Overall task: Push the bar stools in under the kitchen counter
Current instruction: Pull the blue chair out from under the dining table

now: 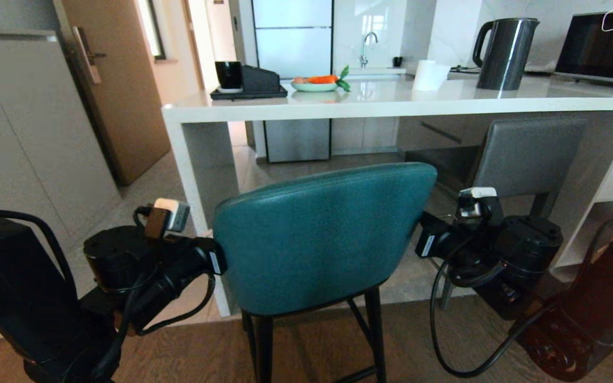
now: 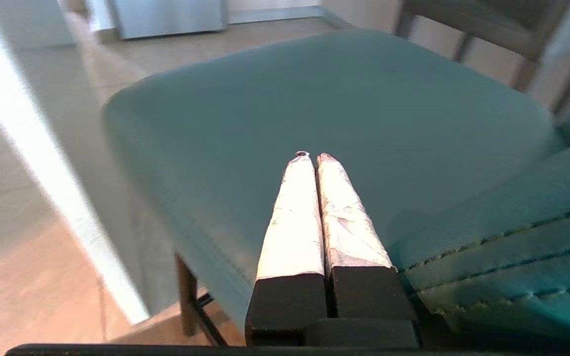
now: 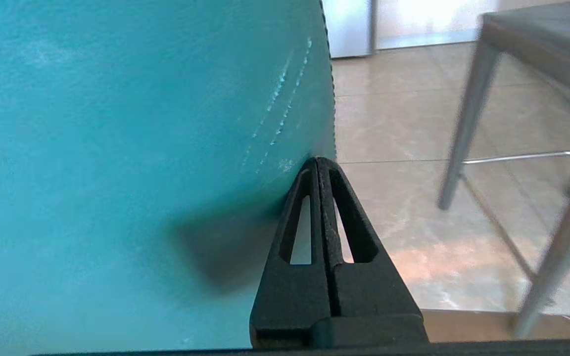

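The teal-backed bar stool (image 1: 317, 234) stands in front of the kitchen counter (image 1: 391, 106), its back just outside the counter's edge. My left gripper (image 2: 312, 157) is shut and empty. It reaches past the left edge of the stool's back, over the seat (image 2: 324, 99). My right gripper (image 3: 317, 160) is also shut and empty, its tips against the right outer side of the teal back (image 3: 141, 148). The dark grey bar stool (image 1: 530, 154) sits under the counter to the right, with its legs (image 3: 468, 123) in the right wrist view.
The counter's white side panel (image 1: 200, 165) stands close to the stool's left. On the counter are a black tray with a cup (image 1: 248, 80), a plate of carrots (image 1: 317, 82), a paper roll (image 1: 429, 74), a kettle (image 1: 506, 53) and a microwave (image 1: 602, 48). A door (image 1: 115, 90) is at the left.
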Motion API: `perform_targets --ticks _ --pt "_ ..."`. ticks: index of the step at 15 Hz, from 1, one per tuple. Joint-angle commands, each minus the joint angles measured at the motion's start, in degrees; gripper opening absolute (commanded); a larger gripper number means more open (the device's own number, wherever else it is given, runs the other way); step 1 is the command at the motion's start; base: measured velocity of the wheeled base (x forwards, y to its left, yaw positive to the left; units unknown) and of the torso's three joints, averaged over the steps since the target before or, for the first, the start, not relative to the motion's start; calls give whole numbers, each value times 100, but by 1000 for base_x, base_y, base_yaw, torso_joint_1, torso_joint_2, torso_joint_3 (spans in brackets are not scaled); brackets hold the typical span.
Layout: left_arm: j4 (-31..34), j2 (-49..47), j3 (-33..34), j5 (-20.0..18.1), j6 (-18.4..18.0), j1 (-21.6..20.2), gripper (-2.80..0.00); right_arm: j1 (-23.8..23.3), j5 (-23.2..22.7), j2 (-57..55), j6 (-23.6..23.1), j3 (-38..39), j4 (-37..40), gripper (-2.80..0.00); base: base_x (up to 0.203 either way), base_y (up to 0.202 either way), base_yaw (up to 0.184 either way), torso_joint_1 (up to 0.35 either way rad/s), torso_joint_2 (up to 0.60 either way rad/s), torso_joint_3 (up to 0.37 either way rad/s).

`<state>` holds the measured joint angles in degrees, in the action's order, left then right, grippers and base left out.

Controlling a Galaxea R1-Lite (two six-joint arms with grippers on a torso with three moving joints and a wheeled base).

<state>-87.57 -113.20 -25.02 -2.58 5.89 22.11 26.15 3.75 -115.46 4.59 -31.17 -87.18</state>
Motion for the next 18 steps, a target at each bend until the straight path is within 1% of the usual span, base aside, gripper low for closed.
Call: perform_targets --ticks 1,2,3,6,8,11,12,14,16,18 --pt "-10 0 78 301 -3 -118 -280 245 -331 58 13 116 -45 -280 0 0 0 0 0 0" --pt "-10 32 159 327 3 -135 -280 -44 -624 177 14 207 -47 -280 0 0 0 0 0 0" --pt "-10 39 229 329 8 -154 -280 -325 -821 232 19 245 -48 -280 0 0 0 0 0 0" --pt "-10 44 304 329 9 -145 -280 -1127 -1196 219 31 79 -42 -280 0 0 0 0 0 0" --pt "-10 33 295 329 9 -147 -280 -1496 -1496 300 40 -18 46 -280 0 0 0 0 0 0" --pt "-10 9 304 336 9 -154 -280 -1848 -1652 512 160 231 69 -280 0 0 0 0 0 0" --pt "-10 17 313 338 9 -145 -280 -1949 -1710 382 202 135 69 -280 0 0 0 0 0 0" --pt "-10 26 322 338 9 -136 -280 -2013 -1747 -31 217 -420 96 -280 0 0 0 0 0 0" --pt "-10 26 376 339 9 -145 -280 -2013 -1987 -312 217 -1048 421 -280 0 0 0 0 0 0" --pt "-10 26 392 338 9 -154 -280 -1979 -2090 -678 217 -1732 686 -280 0 0 0 0 0 0"
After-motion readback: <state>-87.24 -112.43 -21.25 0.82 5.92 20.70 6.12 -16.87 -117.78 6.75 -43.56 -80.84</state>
